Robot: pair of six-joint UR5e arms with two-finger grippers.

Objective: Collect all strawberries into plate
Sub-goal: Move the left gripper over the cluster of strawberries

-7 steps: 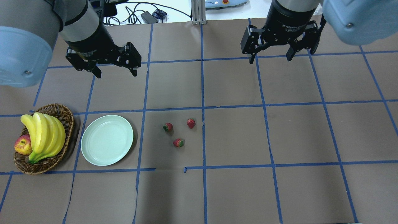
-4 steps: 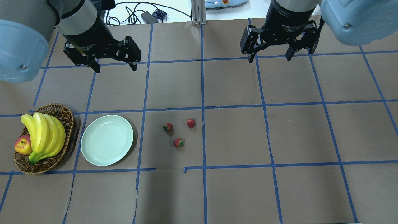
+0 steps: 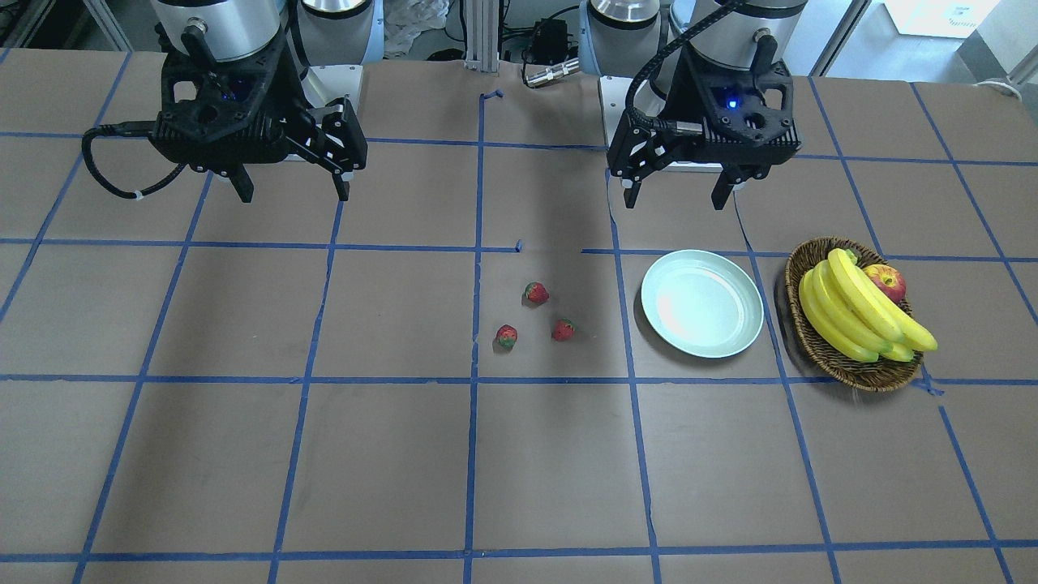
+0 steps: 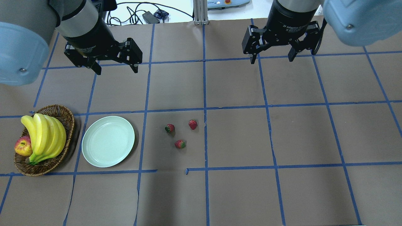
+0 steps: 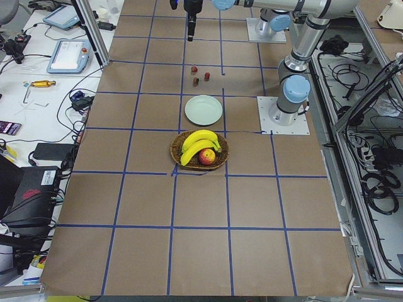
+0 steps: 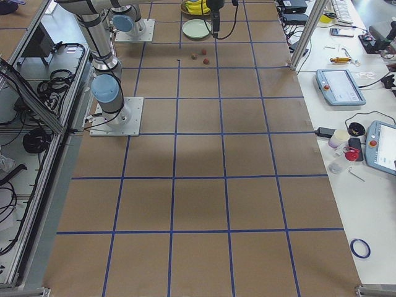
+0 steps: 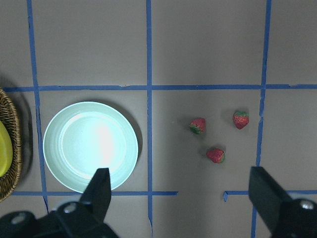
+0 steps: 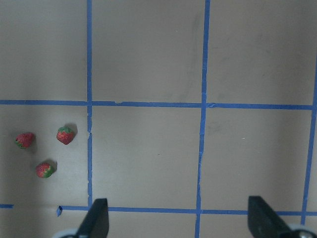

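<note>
Three strawberries (image 4: 170, 128) (image 4: 192, 124) (image 4: 180, 144) lie loose on the brown table near its middle, to the right of the pale green plate (image 4: 108, 141), which holds nothing. The front view shows the same berries (image 3: 535, 293) (image 3: 507, 336) (image 3: 564, 329) and the plate (image 3: 702, 302). My left gripper (image 4: 117, 70) hangs open high above the table, behind the plate. My right gripper (image 4: 271, 60) is open too, far back on the right. The left wrist view looks down on the plate (image 7: 90, 146) and the berries (image 7: 216, 155).
A wicker basket (image 4: 59, 110) with bananas (image 4: 44, 135) and an apple (image 4: 23, 146) stands left of the plate, close to it. Blue tape lines grid the table. Cables and devices lie beyond the far edge.
Neither gripper has drifted toward the far edge of the table. The strawberries and plate have not moved.
</note>
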